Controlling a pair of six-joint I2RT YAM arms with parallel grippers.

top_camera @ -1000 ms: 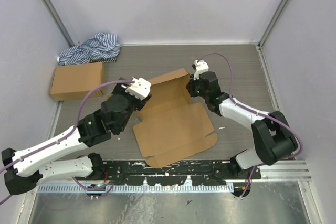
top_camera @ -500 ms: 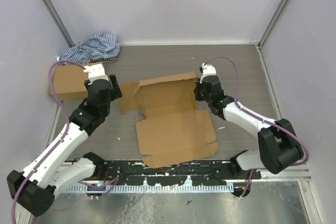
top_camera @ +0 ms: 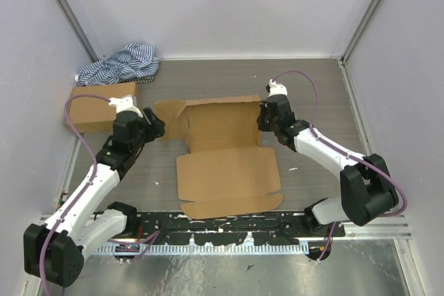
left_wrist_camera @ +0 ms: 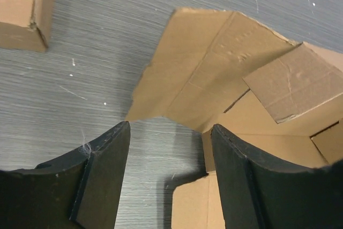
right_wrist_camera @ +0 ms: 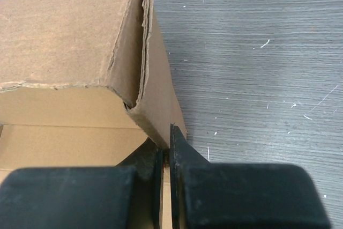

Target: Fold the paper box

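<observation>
The paper box lies mid-table as a brown cardboard blank. Its back and right walls stand raised, and the lid panel lies flat toward me. My right gripper is shut on the box's right wall, pinching the cardboard edge between its fingertips. My left gripper is open just left of the box's spread left flap. Its fingers stand wide apart over bare table, with nothing held. A corner of the box shows low between them.
A ready-made brown cardboard box sits at the left wall, also seen in the left wrist view. A blue-white striped cloth is bunched in the back left corner. Side walls and a metal rail bound the grey table.
My left arm has swung left off the box and now sits beside its left flap. The box has turned squarer to the table. My right gripper has kept its grip on the right wall.
</observation>
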